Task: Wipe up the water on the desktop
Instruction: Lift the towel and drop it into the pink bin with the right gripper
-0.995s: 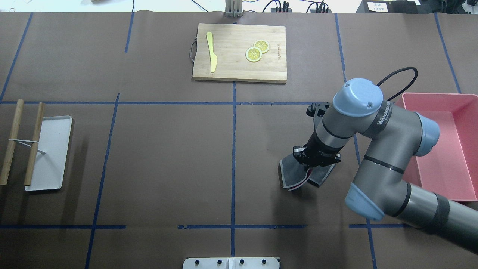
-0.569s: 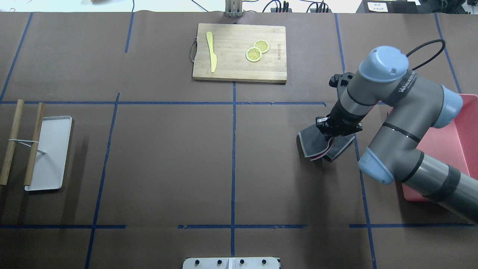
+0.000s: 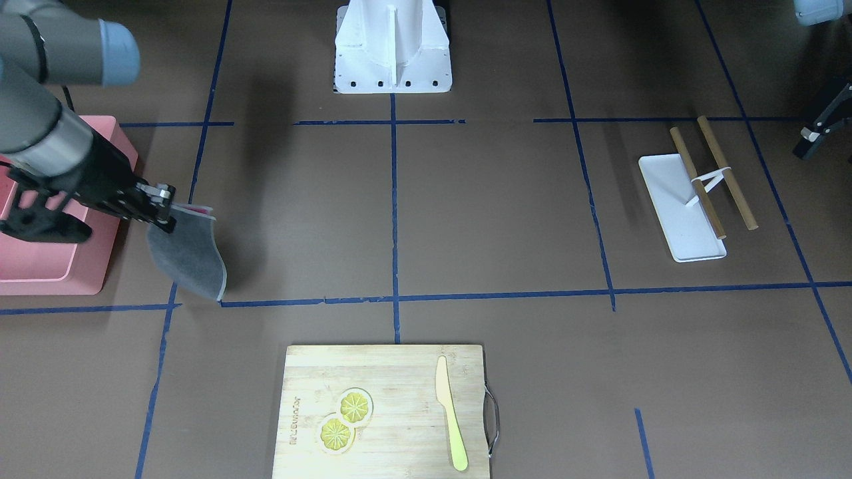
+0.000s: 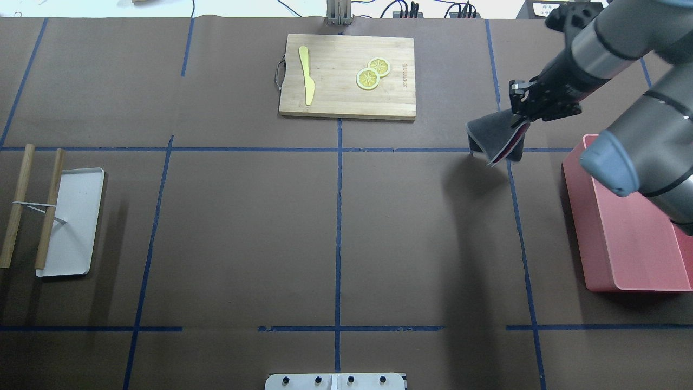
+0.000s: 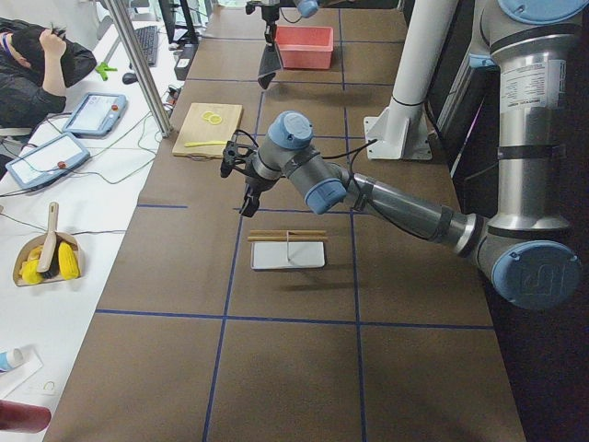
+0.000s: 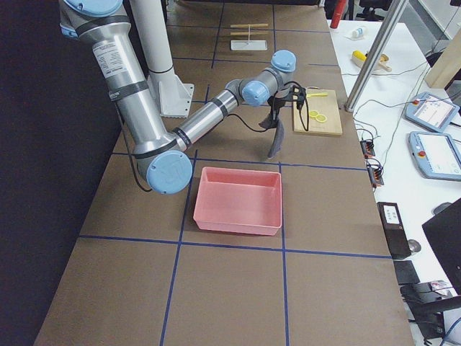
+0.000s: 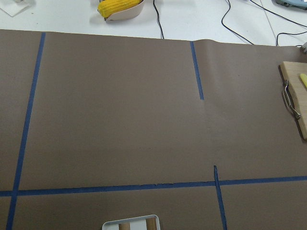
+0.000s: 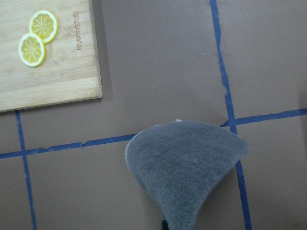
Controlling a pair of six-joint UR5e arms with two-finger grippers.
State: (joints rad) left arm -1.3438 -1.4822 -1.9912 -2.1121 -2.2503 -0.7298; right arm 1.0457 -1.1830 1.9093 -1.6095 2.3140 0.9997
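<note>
The desktop [image 4: 243, 227] is a matte brown surface with blue tape lines; no water shows on it. My right gripper [image 4: 521, 105] is shut on a grey cloth [image 4: 490, 138] with a pink underside. The cloth hangs from it over a tape crossing, between the cutting board and the pink bin. It also shows in the front view [image 3: 190, 256] below the right gripper [image 3: 165, 206], and in the right wrist view [image 8: 184, 167]. I cannot tell whether its lower edge touches the desktop. My left gripper [image 3: 815, 136] hangs above the white tray; its jaws are unclear.
A bamboo cutting board [image 4: 395, 103] with a yellow knife [image 4: 307, 76] and two lemon slices [image 4: 372, 73] lies at the far middle. A pink bin [image 4: 622, 233] stands at the right. A white tray [image 4: 70, 222] with two bamboo sticks [image 4: 19, 206] lies at the left.
My right gripper has carried the cloth away from the robot and to the right, from the middle-right square up to the far tape line. The cloth now hangs more freely.
</note>
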